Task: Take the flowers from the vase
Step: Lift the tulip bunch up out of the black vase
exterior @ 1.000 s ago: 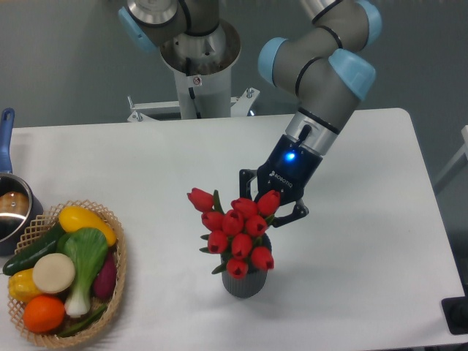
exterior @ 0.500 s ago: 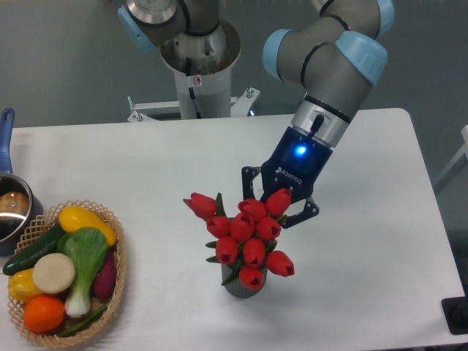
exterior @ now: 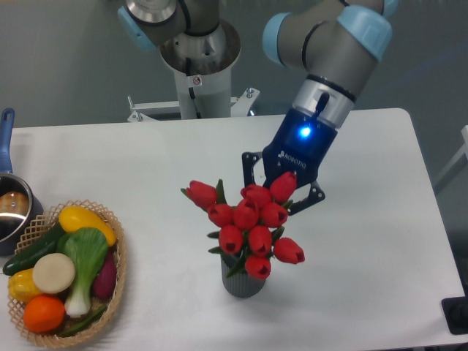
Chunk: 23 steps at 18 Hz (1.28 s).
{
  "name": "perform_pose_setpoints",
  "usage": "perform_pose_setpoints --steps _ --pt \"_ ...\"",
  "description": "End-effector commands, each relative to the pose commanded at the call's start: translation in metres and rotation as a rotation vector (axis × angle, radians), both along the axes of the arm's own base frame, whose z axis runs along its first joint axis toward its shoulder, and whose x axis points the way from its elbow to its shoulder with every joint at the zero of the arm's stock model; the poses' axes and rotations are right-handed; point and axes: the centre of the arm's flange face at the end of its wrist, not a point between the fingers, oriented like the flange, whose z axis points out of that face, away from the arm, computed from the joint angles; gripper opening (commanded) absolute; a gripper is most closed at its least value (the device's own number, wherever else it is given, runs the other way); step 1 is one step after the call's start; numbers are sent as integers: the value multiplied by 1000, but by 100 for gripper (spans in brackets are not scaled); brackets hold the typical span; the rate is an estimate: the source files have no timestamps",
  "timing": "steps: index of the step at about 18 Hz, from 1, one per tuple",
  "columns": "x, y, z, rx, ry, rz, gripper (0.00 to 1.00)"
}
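The flowers (exterior: 248, 223), a bunch of red tulip buds with green leaves, stand over the vase (exterior: 242, 284), a small dark grey ribbed cylinder at the table's front middle. The bunch hides the vase's mouth and upper part; only its lower part shows. My gripper (exterior: 281, 196) reaches down from the upper right and is shut on the flowers at the bunch's upper right side. Its black fingers (exterior: 313, 199) flank the top buds. The bunch sits raised, with the stems hidden from view.
A wicker basket (exterior: 115, 281) of colourful vegetables stands at the front left. A metal pot (exterior: 11, 208) with a blue handle sits at the left edge. The arm's base column (exterior: 196, 69) stands behind the table. A dark object (exterior: 457, 314) lies at the front right corner.
My gripper has risen and shifted slightly right with the flowers in it. The bunch has lifted partway out of the vase, which has stayed in place.
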Motion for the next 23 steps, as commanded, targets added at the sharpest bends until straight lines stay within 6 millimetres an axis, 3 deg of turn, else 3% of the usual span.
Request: perform_pose_setpoints --steps 8,14,18,23 --pt "11 -10 55 44 89 7 0" --pt "10 -24 80 50 144 37 0" --pt "-20 -49 83 47 199 76 0" --pt "-52 -80 48 -181 276 206 0"
